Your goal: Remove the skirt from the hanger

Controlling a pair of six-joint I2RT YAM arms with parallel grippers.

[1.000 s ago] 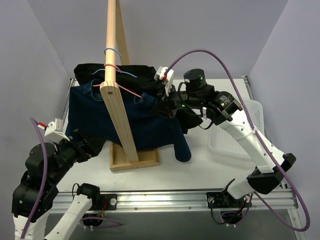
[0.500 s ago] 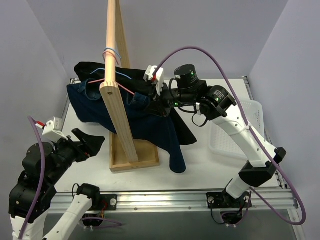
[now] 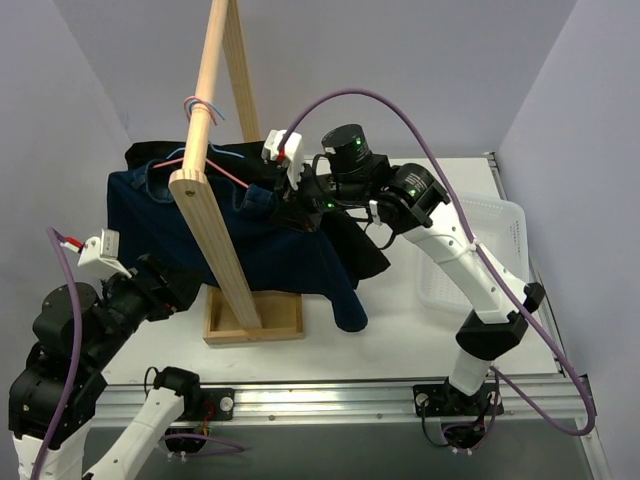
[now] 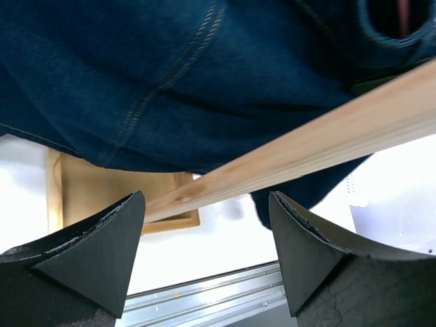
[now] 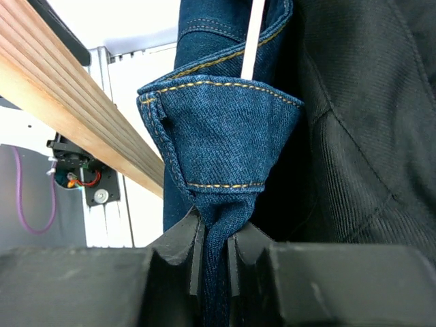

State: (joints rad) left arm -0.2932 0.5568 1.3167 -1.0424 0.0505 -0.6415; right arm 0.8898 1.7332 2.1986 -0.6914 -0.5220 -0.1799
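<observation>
A dark blue denim skirt hangs on a pink wire hanger from the leaning wooden rack. My right gripper is shut on a fold of the skirt's waistband at its right end. In the right wrist view the denim is pinched between the jaws of the right gripper, and the pink hanger wire runs up out of the waistband. My left gripper stands open low at the skirt's left side. In the left wrist view nothing lies between its fingers; the skirt hangs above.
A black garment hangs behind the skirt on the same rack. The rack's wooden base sits on the white table. Its slanted post crosses the left wrist view. A white basket stands at the right.
My right gripper has moved left with the skirt's waistband in it. The skirt, hanger and whole rack have shifted left with it. My left gripper's jaws have narrowed a little.
</observation>
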